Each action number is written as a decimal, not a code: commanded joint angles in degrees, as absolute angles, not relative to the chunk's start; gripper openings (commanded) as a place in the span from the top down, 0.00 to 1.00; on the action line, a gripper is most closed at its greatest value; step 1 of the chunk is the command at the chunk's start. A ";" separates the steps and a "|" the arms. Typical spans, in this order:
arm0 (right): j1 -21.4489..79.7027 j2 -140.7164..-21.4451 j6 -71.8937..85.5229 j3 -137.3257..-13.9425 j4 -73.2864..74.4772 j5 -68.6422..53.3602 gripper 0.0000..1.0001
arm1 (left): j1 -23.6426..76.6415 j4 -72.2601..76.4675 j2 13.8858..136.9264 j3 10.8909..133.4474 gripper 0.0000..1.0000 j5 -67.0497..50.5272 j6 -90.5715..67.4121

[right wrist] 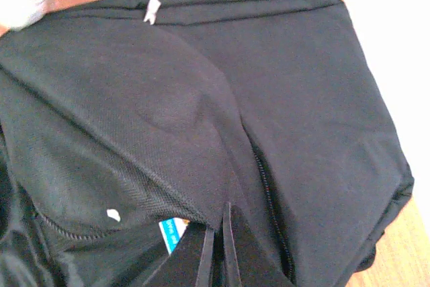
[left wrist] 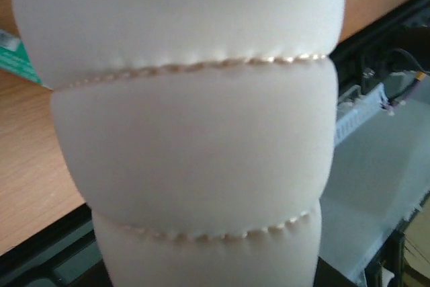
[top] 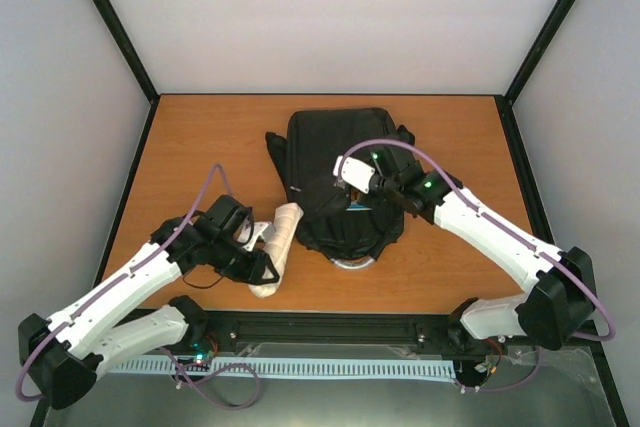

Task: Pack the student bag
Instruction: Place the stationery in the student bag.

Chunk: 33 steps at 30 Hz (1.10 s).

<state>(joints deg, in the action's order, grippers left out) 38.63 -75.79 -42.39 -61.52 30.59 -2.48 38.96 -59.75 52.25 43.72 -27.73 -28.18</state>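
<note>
The student bag [top: 345,147] is a large black backpack lying flat in the middle of the wooden table [top: 200,137], its grey loop handle [top: 352,263] towards me. My right gripper [top: 345,195] is over the bag. In the right wrist view its fingers [right wrist: 232,247] are shut on a raised fold of the bag's fabric [right wrist: 282,99]. A blue-and-white card edge [right wrist: 171,232] peeks out under that fold. My left gripper [top: 265,265] is closing on a cream quilted pouch [top: 280,237] left of the bag. The pouch [left wrist: 195,166] fills the left wrist view and hides the fingers.
A black rail [top: 330,327] and a white slotted strip [top: 300,367] run along the table's near edge. Black frame posts stand at the back corners. A green-and-white item [left wrist: 17,58] lies on the wood behind the pouch.
</note>
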 commanded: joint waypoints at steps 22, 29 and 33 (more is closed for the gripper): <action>35.50 -77.52 -28.62 -78.52 35.19 -6.89 0.97 | 39.55 -41.37 61.49 52.55 0.75 -38.93 -26.71; 35.40 -75.43 -28.08 -76.80 33.67 -6.86 0.97 | 40.45 -38.16 67.47 52.43 0.77 -37.46 -25.16; 35.04 -76.09 -28.38 -76.21 33.06 -5.70 0.97 | 44.12 -40.78 65.55 54.03 0.76 -37.11 -22.88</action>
<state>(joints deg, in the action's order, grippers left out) 35.35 -78.11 -29.41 -75.81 37.93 -5.32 40.95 -41.19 67.51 50.30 -37.89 -25.17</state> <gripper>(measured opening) 0.042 0.273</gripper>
